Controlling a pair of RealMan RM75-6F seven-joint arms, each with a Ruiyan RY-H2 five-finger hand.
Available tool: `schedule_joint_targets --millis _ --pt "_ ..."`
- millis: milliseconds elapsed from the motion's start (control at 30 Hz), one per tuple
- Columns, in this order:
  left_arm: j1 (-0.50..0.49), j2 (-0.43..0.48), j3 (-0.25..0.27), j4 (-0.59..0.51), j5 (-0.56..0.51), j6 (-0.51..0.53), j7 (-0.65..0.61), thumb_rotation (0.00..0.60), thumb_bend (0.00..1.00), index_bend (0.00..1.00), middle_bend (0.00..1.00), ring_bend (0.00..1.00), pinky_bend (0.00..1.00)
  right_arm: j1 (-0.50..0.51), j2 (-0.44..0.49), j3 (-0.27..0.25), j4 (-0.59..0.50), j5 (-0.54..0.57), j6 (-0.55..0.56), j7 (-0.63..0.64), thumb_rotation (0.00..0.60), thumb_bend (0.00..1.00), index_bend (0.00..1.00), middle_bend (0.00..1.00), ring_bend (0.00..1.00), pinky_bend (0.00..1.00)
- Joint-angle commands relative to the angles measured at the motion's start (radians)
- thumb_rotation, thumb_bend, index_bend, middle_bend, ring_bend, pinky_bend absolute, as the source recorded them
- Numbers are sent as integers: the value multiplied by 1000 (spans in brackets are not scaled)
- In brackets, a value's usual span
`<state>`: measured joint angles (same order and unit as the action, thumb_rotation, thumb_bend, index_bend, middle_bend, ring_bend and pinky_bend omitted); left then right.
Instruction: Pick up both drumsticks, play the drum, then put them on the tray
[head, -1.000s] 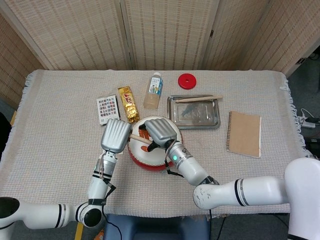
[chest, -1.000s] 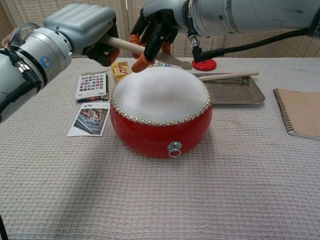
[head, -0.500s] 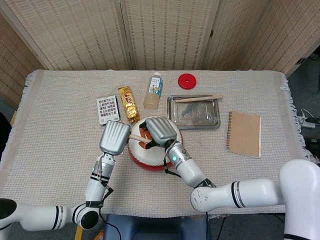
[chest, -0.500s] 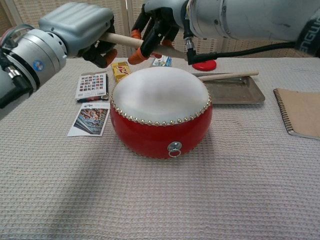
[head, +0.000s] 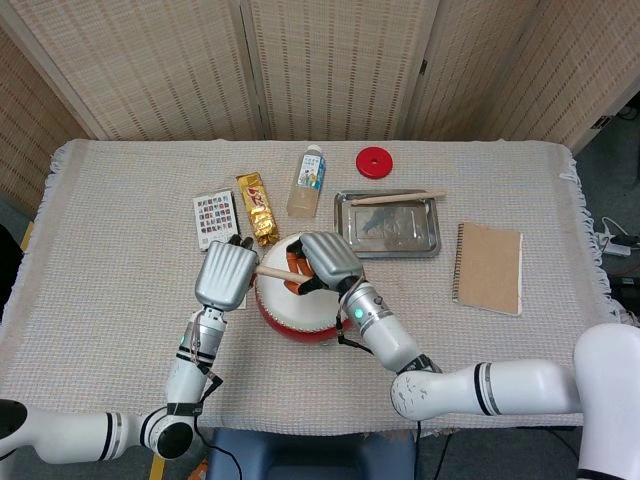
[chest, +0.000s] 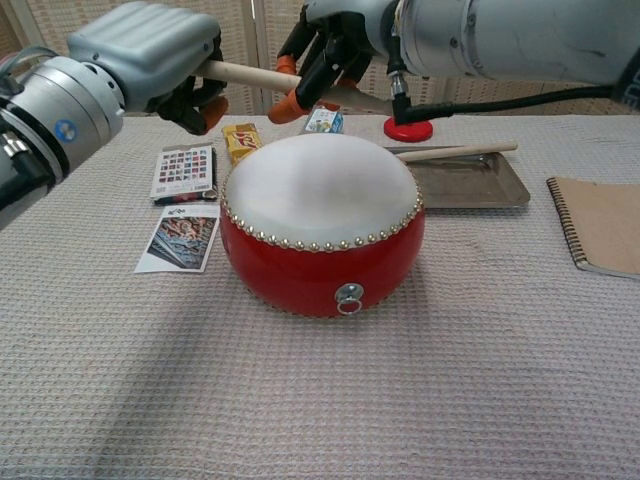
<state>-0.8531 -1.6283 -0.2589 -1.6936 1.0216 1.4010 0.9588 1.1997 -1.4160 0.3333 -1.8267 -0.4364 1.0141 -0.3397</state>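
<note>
Held at about the same height over the drum (chest: 320, 225) as half a second ago, both hands, with the drumstick (chest: 252, 72) now nearly level above the white drumhead. Left hand (chest: 150, 50) closed around the butt of that drumstick, fingers (chest: 205, 105) curled under it, shaft running right toward the right hand (chest: 335, 45). Right hand fingers (chest: 285, 100) hanging bent and slightly apart by the stick's far end; whether touching or gripping it, cannot tell. Seen from the head camera, left hand (head: 225, 272) and right hand (head: 328, 258) side by side over the red drum (head: 295, 310), stick (head: 275, 271) bridging between them. Second drumstick (head: 398, 197) lying across the far edge of the metal tray (head: 425, 240) just right of the drum on the bench. Behind the drum, a gold snack bar (head: 257, 207), a bottle (head: 309, 181), a red disc (head: 374, 161); left of it, cards (head: 216, 217); well right, a brown notebook (head: 489, 267).
</note>
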Motion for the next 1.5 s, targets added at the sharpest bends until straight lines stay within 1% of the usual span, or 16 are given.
schedule_joint_targets --millis 33,300,367,467,533,633,900,1133,1367,1500 --pt "3 5 -1 -4 2 -2 -2 600 507 299 406 375 677 -5 3 0 -1 -8 -1 -2 600 218 1000 883 734 805" --pt "10 21 -5 -12 9 -8 -15 600 504 179 205 150 412 -12 11 1 -13 -15 0 -18 600 218 1000 894 745 809" --pt "12 25 -6 -14 13 -9 -17 600 491 144 161 95 337 -12 11 -1 -13 -13 3 -27 600 218 1000 894 749 809" --pt "14 33 -8 -21 13 -13 -19 600 462 88 99 24 252 -8 10 -4 -12 -3 8 -44 600 218 1000 895 755 810" --pt "14 35 -12 -22 14 -14 -24 600 444 53 63 2 221 -8 9 -2 -11 1 11 -49 600 218 1000 895 756 811" --pt "13 38 -15 -22 20 -15 -28 600 427 3 7 0 181 -8 6 -2 -8 0 15 -55 600 218 1000 898 758 815" --pt "17 53 -19 -34 25 -20 -37 600 386 0 0 0 139 -15 7 -6 -6 -1 15 -69 600 219 1000 899 758 814" --pt "36 91 -13 -92 34 -28 -73 600 371 0 0 0 130 -29 27 -17 -8 -5 11 -79 600 220 1000 899 763 815" --pt "57 143 -4 -141 20 -51 -106 600 371 0 0 0 130 -84 111 -43 -38 -33 4 -67 600 221 1000 899 762 815" --pt "65 164 1 -147 22 -59 -123 600 371 0 0 0 130 -121 162 -51 -38 -65 -12 -40 600 222 1000 899 763 814"
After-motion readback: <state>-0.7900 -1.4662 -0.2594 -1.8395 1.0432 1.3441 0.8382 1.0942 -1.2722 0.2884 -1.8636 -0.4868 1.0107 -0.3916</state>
